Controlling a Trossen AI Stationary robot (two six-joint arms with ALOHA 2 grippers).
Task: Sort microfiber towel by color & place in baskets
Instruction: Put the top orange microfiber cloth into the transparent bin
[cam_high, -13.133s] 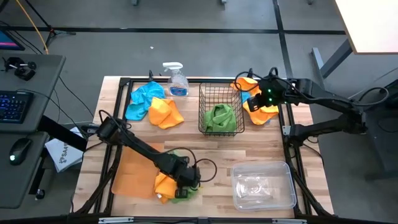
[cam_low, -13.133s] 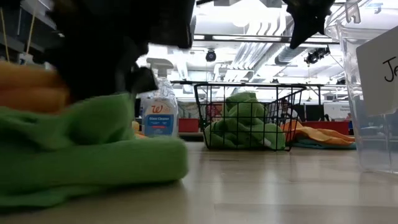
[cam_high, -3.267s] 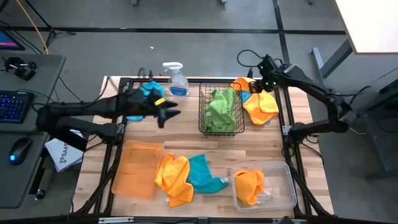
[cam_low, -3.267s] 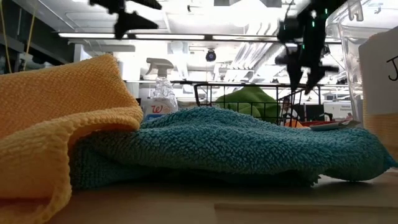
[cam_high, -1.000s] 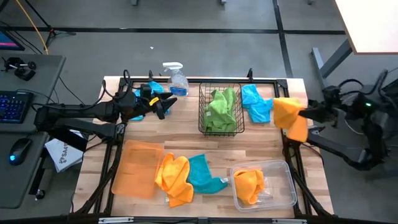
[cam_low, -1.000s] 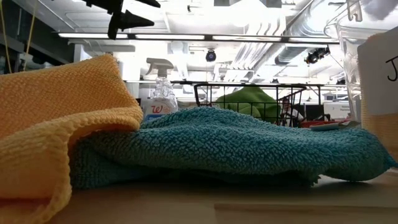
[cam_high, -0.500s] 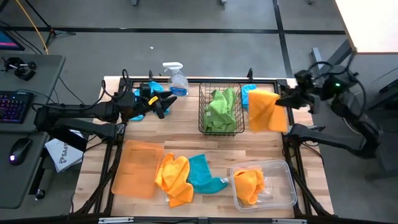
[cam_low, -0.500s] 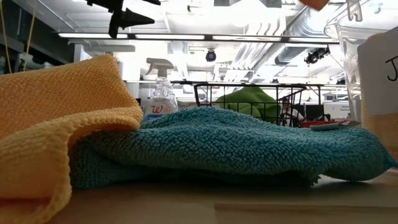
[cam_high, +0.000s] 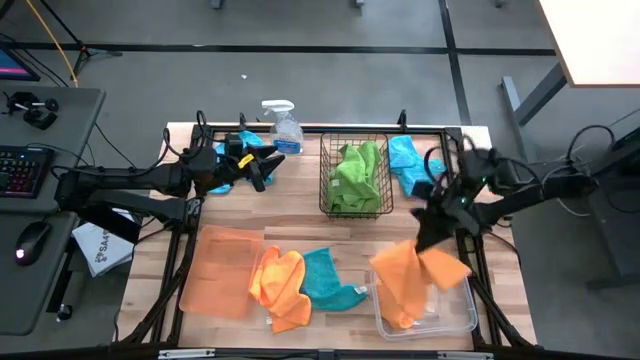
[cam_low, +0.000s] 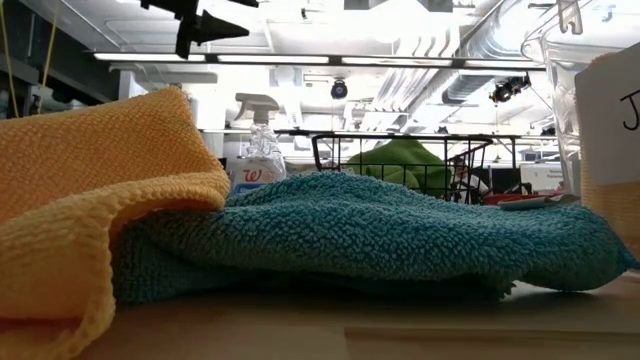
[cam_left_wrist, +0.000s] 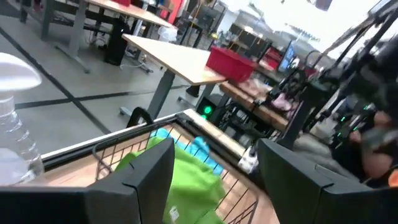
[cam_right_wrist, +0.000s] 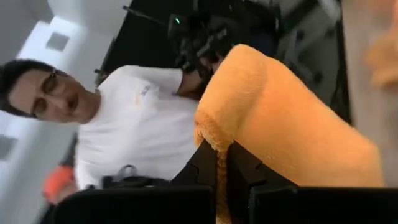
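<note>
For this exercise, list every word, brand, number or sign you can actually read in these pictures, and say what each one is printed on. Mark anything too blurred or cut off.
"W", a red script letter on the spray bottle's label; the remaining lines are too small to read.
"J", a dark handwritten letter on a white card at the clear bin; the rest is cut off by the picture's edge.
White papers beside the table carry print too blurred to read.

Clear bin (cam_high: 455, 312) partly under orange towel (cam_high: 415, 272)
</note>
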